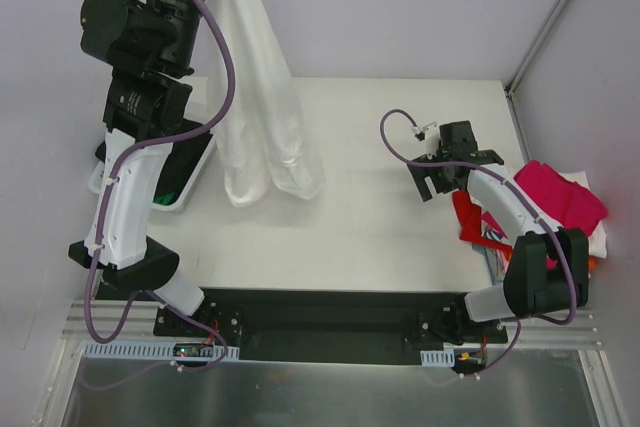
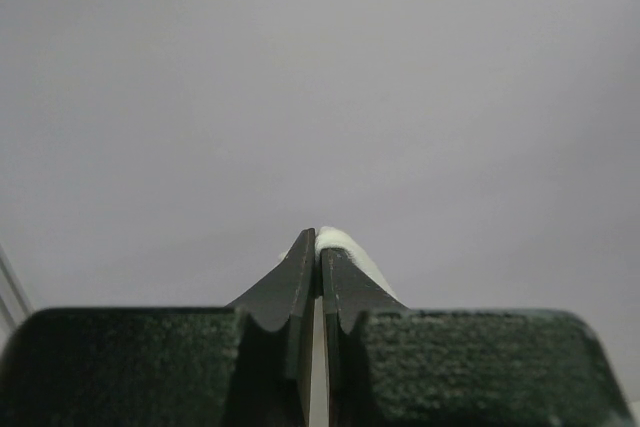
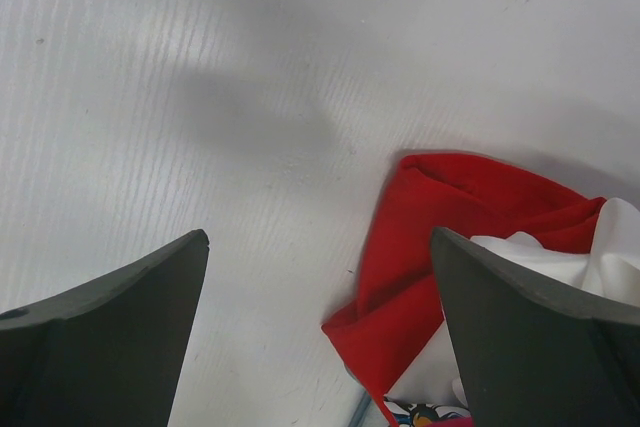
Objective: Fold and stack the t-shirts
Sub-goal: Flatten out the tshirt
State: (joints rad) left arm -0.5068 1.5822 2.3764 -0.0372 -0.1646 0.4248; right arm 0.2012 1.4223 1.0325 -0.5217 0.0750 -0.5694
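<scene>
White table [image 1: 380,137]: your left gripper [image 2: 318,239], upper left, is clamped on a hanging white shirt [image 1: 262,117]; right gripper [image 3: 318,235] gapes near the red shirt [image 3: 430,237]

White tee [image 1: 262,97]: plain, hanging long and bunched, lower end on table [image 1: 380,137], left of centre.
Magenta tee [image 1: 565,195]: crumpled, atop right-edge pile.
Red tee [image 1: 465,217]: crumpled, pile's left side, on table.
Second white tee [image 1: 600,239]: under magenta.

White-and-black arms [image 1: 125,202], purple cables [image 1: 231,67], dark tool fingers [image 3: 110,327]
</scene>
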